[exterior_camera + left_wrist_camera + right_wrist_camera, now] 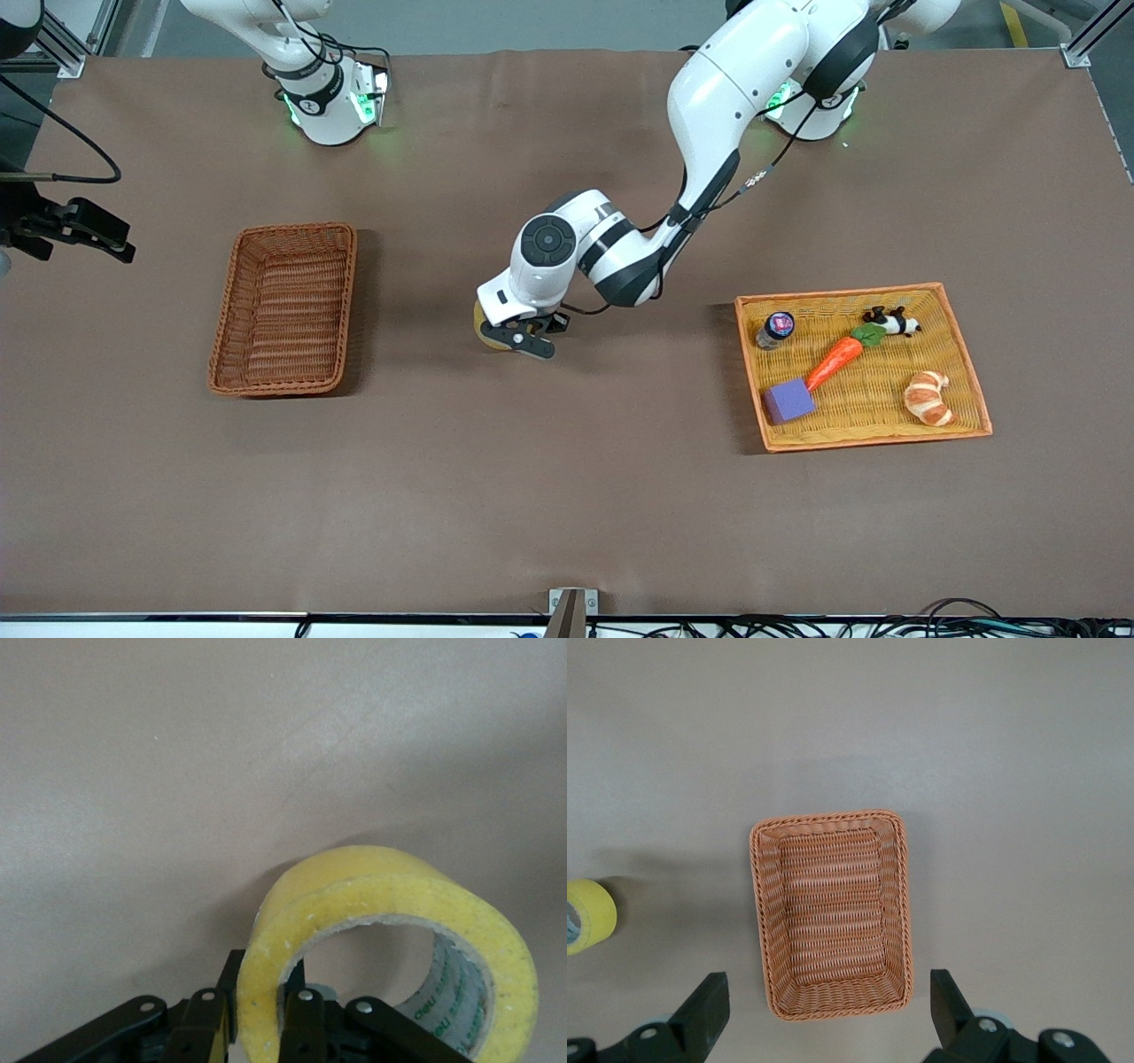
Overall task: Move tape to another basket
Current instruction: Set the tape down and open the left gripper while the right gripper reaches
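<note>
The tape (484,326), a yellowish roll, is gripped by my left gripper (523,337) low over the bare table, between the basket and the tray. In the left wrist view the fingers (301,1014) clamp the wall of the tape (390,886), one inside the ring and one outside. The reddish-brown basket (347,301) stands empty toward the right arm's end. My right gripper (826,985) is open and empty, high over the basket (902,904); the tape (586,914) shows at that view's edge. The right arm waits.
A shallow yellow-orange tray (973,377) toward the left arm's end holds a small jar (777,328), a toy carrot (837,357), a purple block (788,400), a croissant (928,398) and a panda toy (895,322).
</note>
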Action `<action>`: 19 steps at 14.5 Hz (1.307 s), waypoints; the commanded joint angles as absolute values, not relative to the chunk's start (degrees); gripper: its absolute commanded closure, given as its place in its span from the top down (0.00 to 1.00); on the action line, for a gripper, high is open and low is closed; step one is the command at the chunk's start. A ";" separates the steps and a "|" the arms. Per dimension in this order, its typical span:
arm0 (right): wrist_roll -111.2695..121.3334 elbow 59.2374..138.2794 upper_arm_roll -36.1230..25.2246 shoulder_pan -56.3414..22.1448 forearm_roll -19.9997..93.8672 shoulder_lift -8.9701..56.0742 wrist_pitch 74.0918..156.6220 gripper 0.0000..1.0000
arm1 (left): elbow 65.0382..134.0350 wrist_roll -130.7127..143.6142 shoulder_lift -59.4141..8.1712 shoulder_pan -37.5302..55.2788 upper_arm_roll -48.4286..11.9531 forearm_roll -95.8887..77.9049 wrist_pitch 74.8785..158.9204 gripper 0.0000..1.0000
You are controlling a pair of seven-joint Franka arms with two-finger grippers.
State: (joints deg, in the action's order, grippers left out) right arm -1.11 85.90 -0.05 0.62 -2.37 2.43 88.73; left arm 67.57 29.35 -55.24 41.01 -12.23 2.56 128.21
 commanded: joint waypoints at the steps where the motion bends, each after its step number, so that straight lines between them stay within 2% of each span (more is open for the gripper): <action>1: -1.32 86.57 0.18 1.14 -1.41 1.76 89.12 1.00 | 66.88 28.91 -55.28 41.75 -11.87 2.02 127.62 0.35; 3: -1.41 86.57 0.18 1.14 -1.41 1.76 89.12 1.00 | 66.97 29.27 -54.58 41.40 -11.87 1.41 127.62 0.67; 4: -1.41 86.57 0.18 1.14 -1.41 1.76 89.12 1.00 | 66.97 29.27 -54.23 41.48 -11.87 2.02 127.62 0.91; 5: -1.41 86.57 0.18 1.14 -1.41 1.76 89.12 1.00 | 66.97 29.44 -53.45 41.48 -11.69 2.20 127.44 1.00; 8: -1.41 86.48 0.18 1.06 -1.41 1.76 89.12 1.00 | 66.97 30.06 -50.81 40.17 -11.60 2.29 123.94 1.00; 10: -1.41 86.31 0.61 0.62 -1.41 1.76 89.12 1.00 | 67.06 29.36 -47.56 37.54 -11.69 2.37 118.42 1.00; 14: -6.31 86.57 5.96 -1.23 -1.85 2.54 90.08 1.00 | 68.02 28.92 -40.36 31.92 -11.78 2.37 108.65 1.00; 19: -19.30 86.84 13.35 -7.72 -3.77 12.02 96.93 1.00 | 71.80 29.18 -29.90 20.94 -11.95 2.55 101.44 1.00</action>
